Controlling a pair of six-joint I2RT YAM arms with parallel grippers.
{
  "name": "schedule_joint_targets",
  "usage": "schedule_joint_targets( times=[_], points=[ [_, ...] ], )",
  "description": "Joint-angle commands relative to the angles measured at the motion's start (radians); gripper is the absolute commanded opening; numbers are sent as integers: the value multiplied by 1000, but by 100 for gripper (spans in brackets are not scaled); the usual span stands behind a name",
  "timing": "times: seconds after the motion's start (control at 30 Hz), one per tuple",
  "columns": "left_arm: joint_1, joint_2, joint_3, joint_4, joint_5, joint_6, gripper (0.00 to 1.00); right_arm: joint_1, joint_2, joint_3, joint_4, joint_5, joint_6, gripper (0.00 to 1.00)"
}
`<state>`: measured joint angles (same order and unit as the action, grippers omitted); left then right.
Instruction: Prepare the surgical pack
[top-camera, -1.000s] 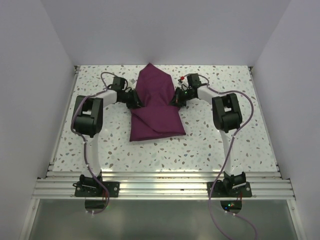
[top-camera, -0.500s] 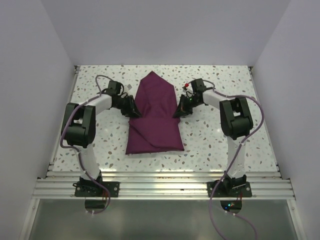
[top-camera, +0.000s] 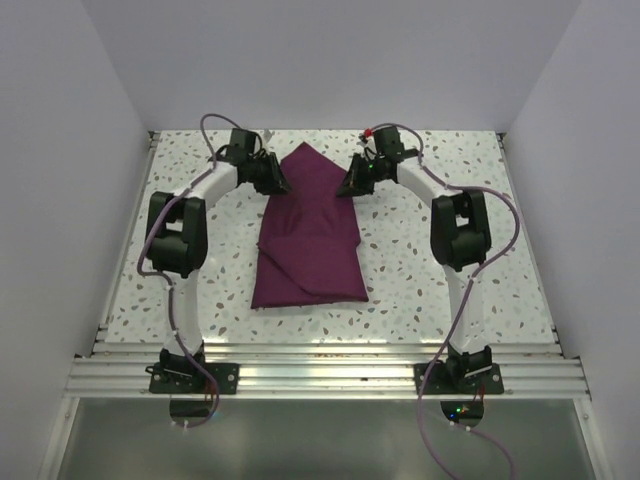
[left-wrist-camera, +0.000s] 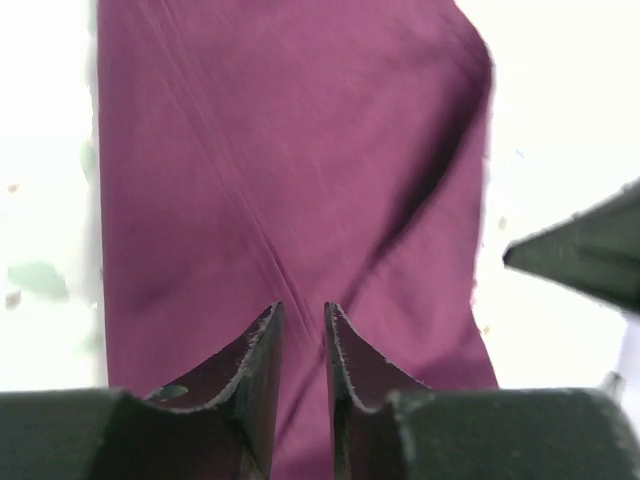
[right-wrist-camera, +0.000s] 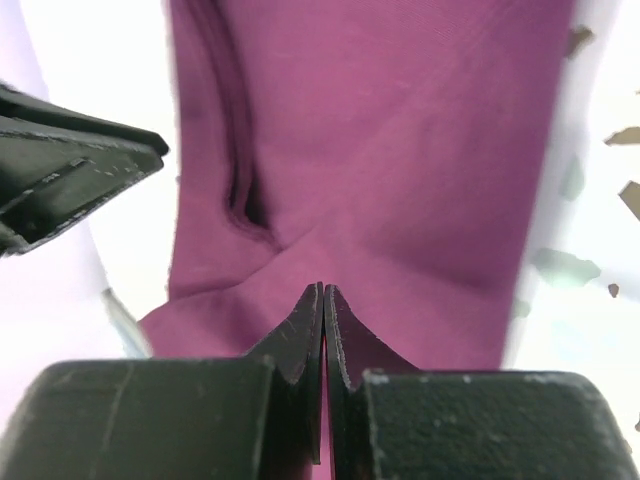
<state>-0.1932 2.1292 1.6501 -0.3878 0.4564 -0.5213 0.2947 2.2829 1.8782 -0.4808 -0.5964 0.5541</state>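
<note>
Between the slightly spread left gripper (top-camera: 283, 185) and pressed-together right gripper (top-camera: 343, 188) lies the far end of the maroon cloth (top-camera: 308, 240).

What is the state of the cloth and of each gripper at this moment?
maroon cloth: folded into a bundle, lying flat on the table, far end forming a point.
left gripper: open by a narrow gap, nothing between the fingers, over the cloth.
right gripper: shut, fingertips together, no cloth seen between them.
</note>
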Motion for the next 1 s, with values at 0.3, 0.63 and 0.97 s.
schedule_joint_targets(
  times=[0.3, 0.63, 0.97],
  points=[
    [-147, 127, 216, -54, -324, -63, 10, 84, 15, 15, -56, 303, 14, 0],
    [-100, 316, 424, -367, -479, -34, 0, 81, 26, 2, -127, 417, -19, 0],
    [-5, 267, 401, -390, -464, 52, 0, 63, 56, -24, -168, 440, -17, 0]
  ],
)
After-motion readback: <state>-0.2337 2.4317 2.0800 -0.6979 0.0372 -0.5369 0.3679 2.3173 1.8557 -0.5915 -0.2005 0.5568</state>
